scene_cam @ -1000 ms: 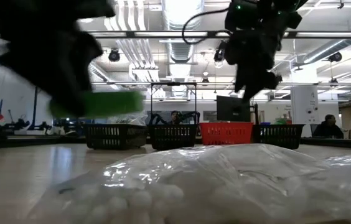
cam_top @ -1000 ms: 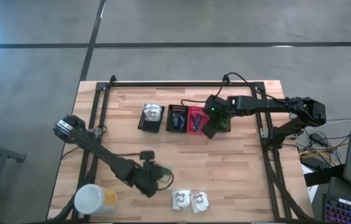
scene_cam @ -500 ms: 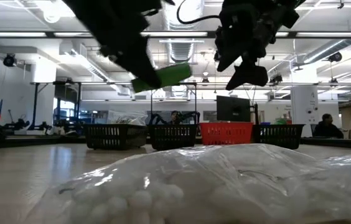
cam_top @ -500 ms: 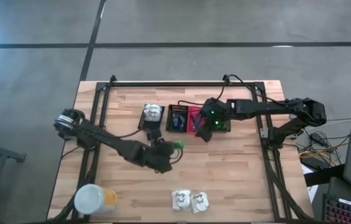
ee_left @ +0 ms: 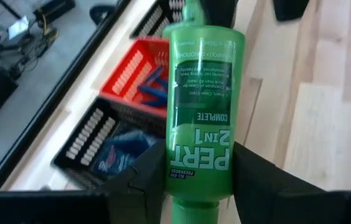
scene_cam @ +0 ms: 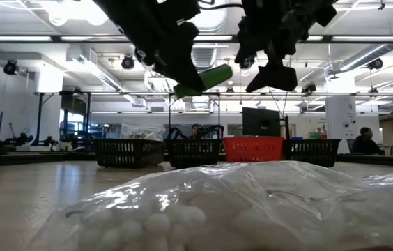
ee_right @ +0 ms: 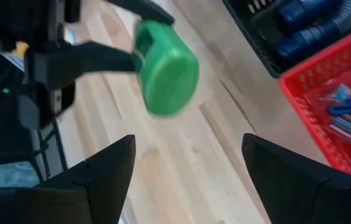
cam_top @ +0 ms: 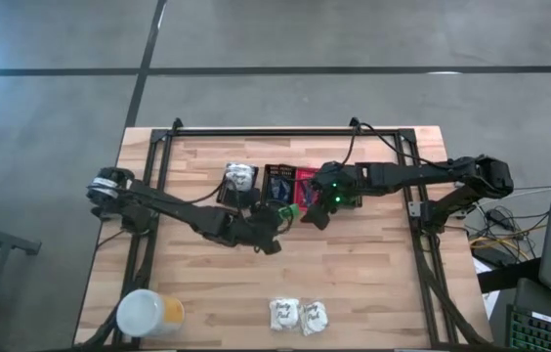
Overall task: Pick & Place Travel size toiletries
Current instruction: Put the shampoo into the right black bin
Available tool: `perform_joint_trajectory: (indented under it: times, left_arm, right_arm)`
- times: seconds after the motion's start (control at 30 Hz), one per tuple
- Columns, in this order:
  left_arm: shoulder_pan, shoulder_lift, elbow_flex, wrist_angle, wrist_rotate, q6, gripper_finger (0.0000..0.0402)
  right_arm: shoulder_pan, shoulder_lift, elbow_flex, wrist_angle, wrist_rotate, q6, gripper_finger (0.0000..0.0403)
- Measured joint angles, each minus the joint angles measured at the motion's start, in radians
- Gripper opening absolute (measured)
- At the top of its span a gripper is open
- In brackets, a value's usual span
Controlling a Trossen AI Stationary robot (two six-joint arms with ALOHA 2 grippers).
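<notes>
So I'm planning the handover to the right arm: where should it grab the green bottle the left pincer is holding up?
Probably the free base half of the green bottle. The left pincer clamps the cap end, so the rest juts out bare toward the open right pincer. Come in end-on from the base and close across the round body.
</notes>
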Motion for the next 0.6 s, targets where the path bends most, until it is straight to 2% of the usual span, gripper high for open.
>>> perform_joint_trajectory:
  times: [0.2, 0.6]
  left_arm:
    - [-0.001, 0.0, 0.0, 0.077, 0.003, 0.033, 0.0147]
    - [-0.001, 0.0, 0.0, 0.111, 0.008, 0.035, 0.0147]
  right_arm:
    - [0.0, 0.0, 0.0, 0.035, 0.007, 0.031, 0.0294]
    - [0.001, 0.0, 0.0, 0.086, 0.026, 0.091, 0.0262]
